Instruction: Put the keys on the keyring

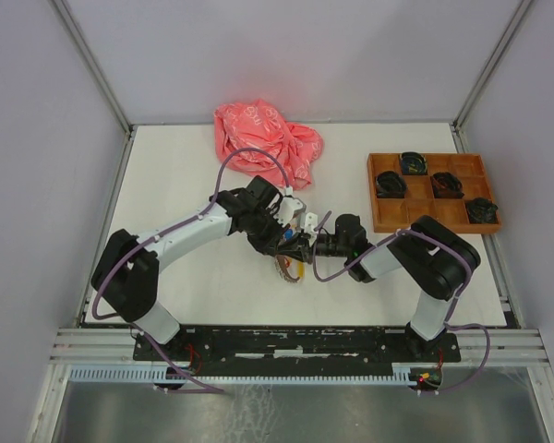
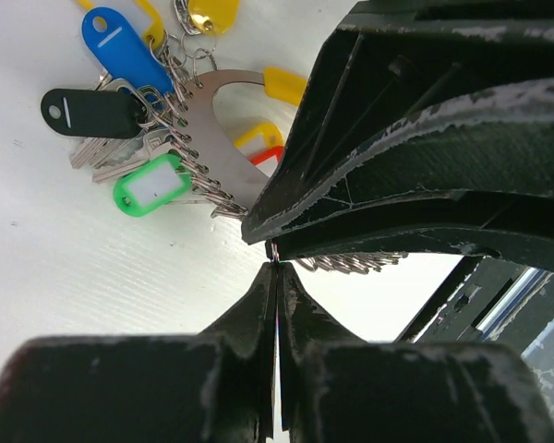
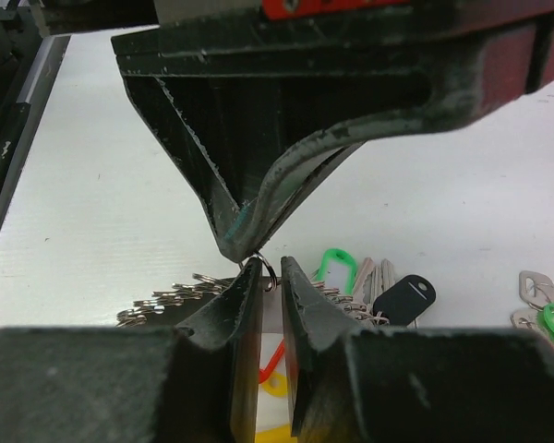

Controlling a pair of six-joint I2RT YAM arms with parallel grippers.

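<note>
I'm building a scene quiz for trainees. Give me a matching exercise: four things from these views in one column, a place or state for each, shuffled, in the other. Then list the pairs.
Things:
1. crumpled pink bag
2. wooden tray
3. keyring loaded with tagged keys
4. left claw

Places or states:
A. shut
B. right side of the table
C. far edge of the table
D. middle of the table

Pairs: 1-C, 2-B, 3-D, 4-A.
</note>
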